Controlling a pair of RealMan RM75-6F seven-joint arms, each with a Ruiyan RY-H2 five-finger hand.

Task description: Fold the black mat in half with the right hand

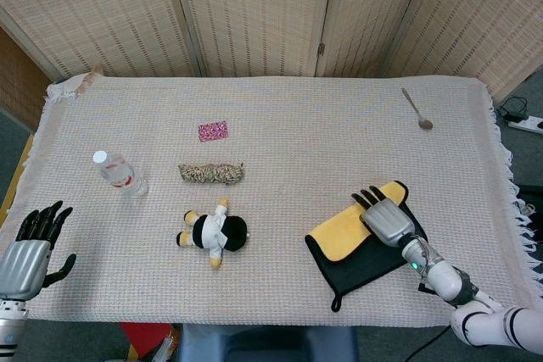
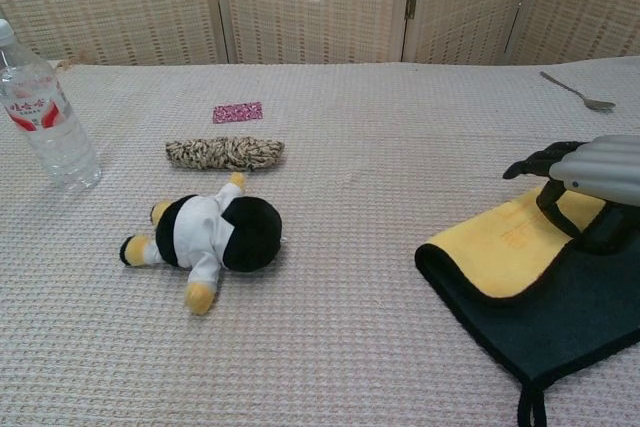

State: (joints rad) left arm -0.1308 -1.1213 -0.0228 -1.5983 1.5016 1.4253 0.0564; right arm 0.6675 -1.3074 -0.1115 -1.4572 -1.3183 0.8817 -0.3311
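Note:
The black mat (image 1: 363,265) lies at the front right of the table, its far part turned over toward the front so the yellow underside (image 1: 349,232) faces up. In the chest view the yellow flap (image 2: 505,247) lies over the black layer (image 2: 560,322), and a black loop hangs at the mat's front corner. My right hand (image 1: 389,219) is over the flap's right end, with its fingers (image 2: 560,159) reaching out above the yellow side. My left hand (image 1: 30,248) hovers at the front left corner, fingers spread and holding nothing.
A black-and-white plush toy (image 1: 214,232) lies left of the mat. Behind it are a woven roll (image 1: 210,173) and a pink patch (image 1: 213,130). A water bottle (image 1: 119,173) stands at the left, and a spoon (image 1: 417,109) lies at the back right.

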